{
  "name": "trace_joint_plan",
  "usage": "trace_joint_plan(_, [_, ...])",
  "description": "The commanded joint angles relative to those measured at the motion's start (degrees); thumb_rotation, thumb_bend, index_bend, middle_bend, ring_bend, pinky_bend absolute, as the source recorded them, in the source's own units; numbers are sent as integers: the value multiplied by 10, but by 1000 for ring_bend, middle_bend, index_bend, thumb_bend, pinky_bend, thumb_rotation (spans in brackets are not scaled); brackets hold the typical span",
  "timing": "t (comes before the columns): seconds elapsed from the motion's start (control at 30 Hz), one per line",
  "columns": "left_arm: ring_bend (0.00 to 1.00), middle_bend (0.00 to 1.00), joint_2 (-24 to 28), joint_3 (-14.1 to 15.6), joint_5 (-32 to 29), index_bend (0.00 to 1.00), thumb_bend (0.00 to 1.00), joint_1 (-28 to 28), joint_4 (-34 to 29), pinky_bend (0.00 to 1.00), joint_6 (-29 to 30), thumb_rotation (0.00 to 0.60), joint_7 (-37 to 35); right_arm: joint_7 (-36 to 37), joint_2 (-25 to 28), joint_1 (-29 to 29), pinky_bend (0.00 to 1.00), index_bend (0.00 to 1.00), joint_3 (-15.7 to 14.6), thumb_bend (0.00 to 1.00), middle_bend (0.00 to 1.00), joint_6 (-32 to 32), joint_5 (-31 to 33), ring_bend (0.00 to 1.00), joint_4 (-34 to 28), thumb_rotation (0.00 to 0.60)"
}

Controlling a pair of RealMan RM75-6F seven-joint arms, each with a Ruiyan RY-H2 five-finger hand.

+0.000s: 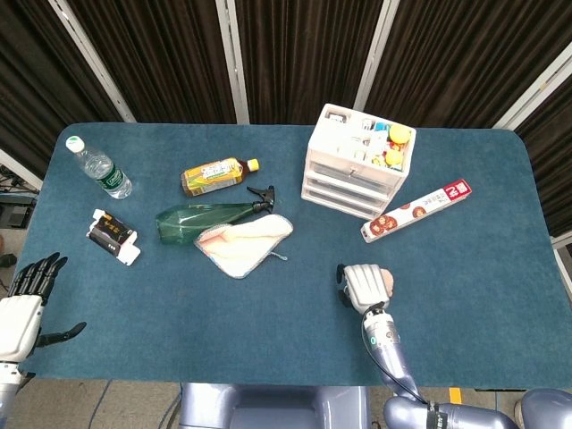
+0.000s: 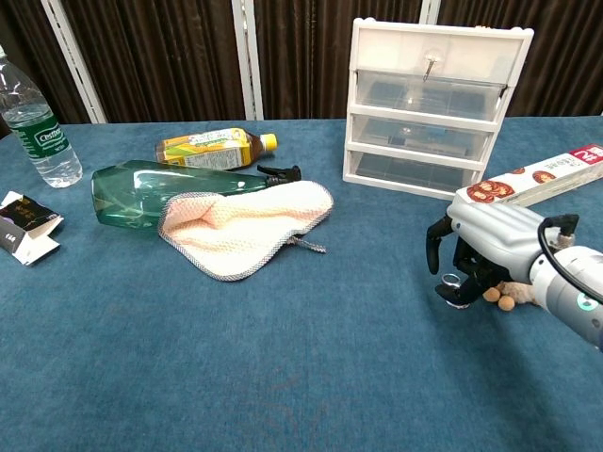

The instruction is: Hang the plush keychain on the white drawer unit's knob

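The plush keychain point(image 2: 506, 298) lies on the blue table to the front right, a tan fuzzy ball point(image 1: 387, 282) mostly covered by my right hand point(image 2: 482, 243). That hand curls down over it, and the metal ring point(image 2: 450, 280) lies at the thumb, not yet pinched. The white drawer unit point(image 2: 433, 104) stands behind, its small knob point(image 2: 430, 62) on the top drawer bare. From above, the right hand point(image 1: 362, 286) is well in front of the drawer unit point(image 1: 357, 161). My left hand point(image 1: 20, 311) hangs off the table's front left corner, fingers spread, holding nothing.
A long snack box point(image 2: 532, 179) lies just right of the drawers. A cloth point(image 2: 245, 226) drapes over a green spray bottle point(image 2: 141, 188) at centre left, with a tea bottle point(image 2: 212, 146) behind. A water bottle point(image 2: 33, 118) and a small packet point(image 2: 21, 226) are at far left.
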Motion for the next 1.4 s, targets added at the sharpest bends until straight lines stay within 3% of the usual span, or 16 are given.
trace_joint_plan(0.03, [0, 0, 0, 0, -1, 0, 99, 0, -1, 0, -1, 600, 0, 1, -5, 4, 924, 512, 0, 308, 1000, -3, 5, 1000, 12, 600])
trace_joint_plan(1.4, [0, 0, 2, 0, -1, 0, 100, -1, -4, 0, -1, 600, -7, 4, -19, 15, 924, 550, -9, 357, 1000, -15, 55, 1000, 72, 600])
